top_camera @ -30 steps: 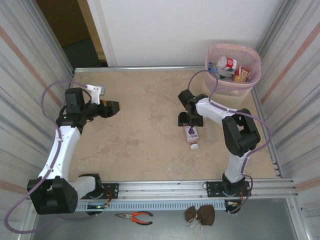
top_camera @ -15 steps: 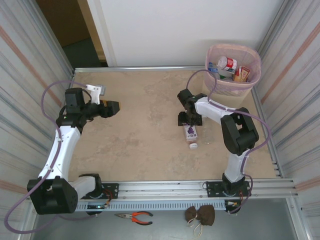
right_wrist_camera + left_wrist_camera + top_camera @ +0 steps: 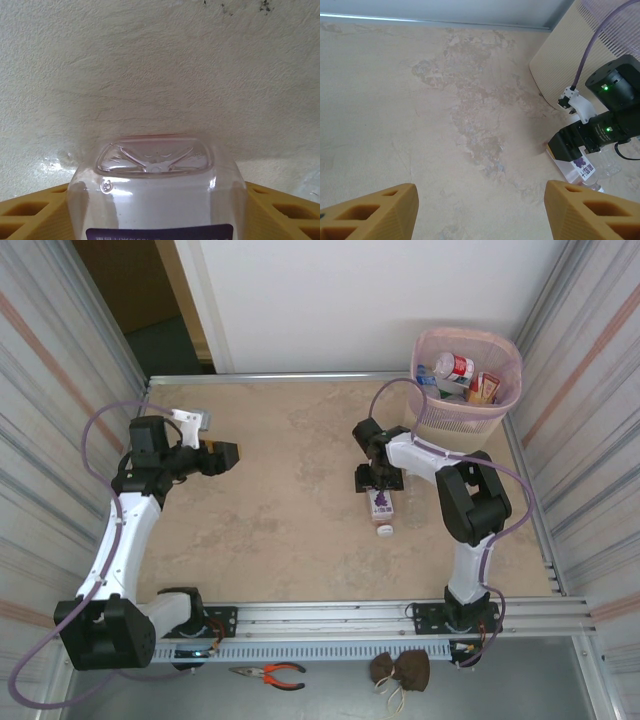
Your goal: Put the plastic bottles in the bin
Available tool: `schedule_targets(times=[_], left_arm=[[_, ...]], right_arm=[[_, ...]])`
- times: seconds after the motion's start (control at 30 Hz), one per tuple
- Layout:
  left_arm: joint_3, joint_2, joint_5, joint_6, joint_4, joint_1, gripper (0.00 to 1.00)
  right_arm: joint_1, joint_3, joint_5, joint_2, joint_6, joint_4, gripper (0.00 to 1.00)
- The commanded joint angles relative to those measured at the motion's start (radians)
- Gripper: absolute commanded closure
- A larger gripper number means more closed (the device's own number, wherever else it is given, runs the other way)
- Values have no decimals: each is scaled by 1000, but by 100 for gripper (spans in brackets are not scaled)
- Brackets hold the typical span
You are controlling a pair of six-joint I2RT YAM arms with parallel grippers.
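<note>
Gripping the bottle [image 3: 155, 200] with the right claw [image 3: 379, 483], pressing the yellow fingers [image 3: 30, 212] against two opposite sides close to the base. Finding the bottle on its side on the table [image 3: 280, 540], right of centre, pointing its white cap [image 3: 386, 532] toward the near edge and its base toward the far edge. Holding the left claw [image 3: 480, 212] open and empty over the left side of the table, well apart from the bottle.

Handling, as judged:
- Treating the bottle as light: clear plastic, apparently empty.
- Expecting thin walls, denting under a hard squeeze; applying only enough pressure to stop slipping.
- Expecting a smooth, slippery surface away from the purple label [image 3: 585, 170].
- Using the squarish body: seating the pads on the flat sides, not on the corners, the neck or the cap.
- Allowing for a grip near the base: expecting the cap end to droop on lifting.

Aiming for the bin [image 3: 450, 420] at the far right corner of the table, near the bottle and already containing other items [image 3: 455, 368]. Needing a lift above the tall pink rim before letting go.
</note>
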Motion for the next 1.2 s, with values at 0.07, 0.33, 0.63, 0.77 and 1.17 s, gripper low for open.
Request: schedule_targets(times=[0.07,0.33,0.63,0.77,1.17], left_arm=[[-8,-27,11,-3,2,8,32],[-9,-33,11,-5,2,10,32],[-11,-34,16,-7,8,11,32],[-11,-34,17,-8,8,12,33],[-13,-30,18,-12,14,22,32]], right_arm=[[1,30,-3,18,-16,-53,31],[32,101,-5,-80,-13,-136,33],[38,267,-71,-251,-19,-206,34],[3,371,-110,-312,-40,-219,35],[-243,593,-310,-403,-49,-76,36]])
